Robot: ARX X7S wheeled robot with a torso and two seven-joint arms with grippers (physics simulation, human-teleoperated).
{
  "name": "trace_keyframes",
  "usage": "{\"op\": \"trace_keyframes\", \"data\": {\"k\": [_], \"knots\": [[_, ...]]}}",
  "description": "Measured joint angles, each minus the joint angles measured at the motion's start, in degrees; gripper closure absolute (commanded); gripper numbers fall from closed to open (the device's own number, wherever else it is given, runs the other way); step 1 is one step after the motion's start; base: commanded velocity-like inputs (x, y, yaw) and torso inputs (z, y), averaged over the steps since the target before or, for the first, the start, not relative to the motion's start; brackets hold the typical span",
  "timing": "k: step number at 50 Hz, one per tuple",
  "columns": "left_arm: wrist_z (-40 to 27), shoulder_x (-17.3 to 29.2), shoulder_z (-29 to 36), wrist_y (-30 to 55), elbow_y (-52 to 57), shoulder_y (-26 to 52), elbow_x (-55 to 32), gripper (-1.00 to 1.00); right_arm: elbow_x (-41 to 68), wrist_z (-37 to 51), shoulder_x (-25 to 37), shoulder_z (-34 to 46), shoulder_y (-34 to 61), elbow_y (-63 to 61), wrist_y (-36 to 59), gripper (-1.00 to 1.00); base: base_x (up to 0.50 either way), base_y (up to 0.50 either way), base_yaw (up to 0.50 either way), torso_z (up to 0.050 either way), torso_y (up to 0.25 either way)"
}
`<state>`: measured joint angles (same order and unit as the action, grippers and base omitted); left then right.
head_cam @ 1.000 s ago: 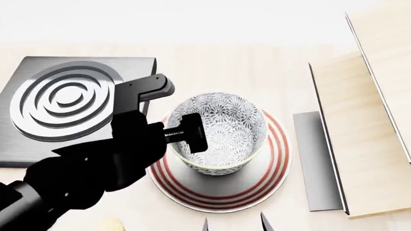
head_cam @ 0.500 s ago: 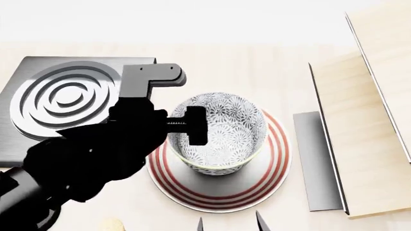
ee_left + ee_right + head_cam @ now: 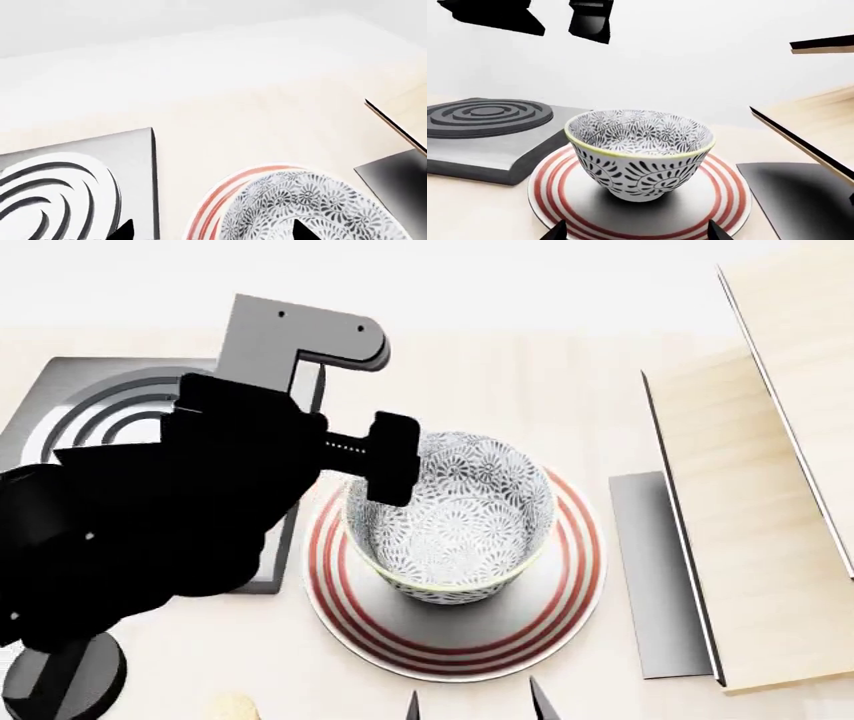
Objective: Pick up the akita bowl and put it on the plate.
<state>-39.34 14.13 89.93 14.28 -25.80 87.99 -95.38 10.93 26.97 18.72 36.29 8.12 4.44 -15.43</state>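
Note:
The akita bowl (image 3: pixel 454 525) (image 3: pixel 640 150), white with a dense grey-blue leaf pattern, stands upright in the middle of the plate (image 3: pixel 461 645) (image 3: pixel 694 220), a flat white plate with red rings. My left gripper (image 3: pixel 213 232) is open and hangs above the bowl's left rim without touching it. One of its black fingers (image 3: pixel 391 470) shows over that rim in the head view. My right gripper (image 3: pixel 637 232) (image 3: pixel 474 705) is open at the plate's near edge, pointing at the bowl, with nothing between its tips.
A dark grey square burner (image 3: pixel 80 410) (image 3: pixel 487 117) with concentric rings lies left of the plate. Right of the plate lie a dark grey slab (image 3: pixel 661 570) and tall wooden panels (image 3: pixel 761 540). A small tan object (image 3: pixel 230 707) sits at the near edge.
My left gripper has risen; its finger was inside the bowl's left rim and is now above it. The bowl stayed on the plate.

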Motion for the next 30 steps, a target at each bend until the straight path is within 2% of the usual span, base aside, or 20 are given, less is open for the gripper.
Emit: {"op": "trace_keyframes", "data": {"k": [15,30], "knots": [[-11.19,15.12,-2.35,0.30,23.64,5.39,1.79,-1.00,-0.31,1.23,1.10,-0.37,-0.17,-3.39,2.02,-1.00,0.00,0.00,0.00,0.000,0.000],[-17.20,28.44,-3.38,-3.40,39.38,4.10,6.99,-1.00,-1.96,4.48,4.24,-1.82,-0.16,-13.79,8.96,-1.00,0.00,0.00,0.00,0.000,0.000]]}}
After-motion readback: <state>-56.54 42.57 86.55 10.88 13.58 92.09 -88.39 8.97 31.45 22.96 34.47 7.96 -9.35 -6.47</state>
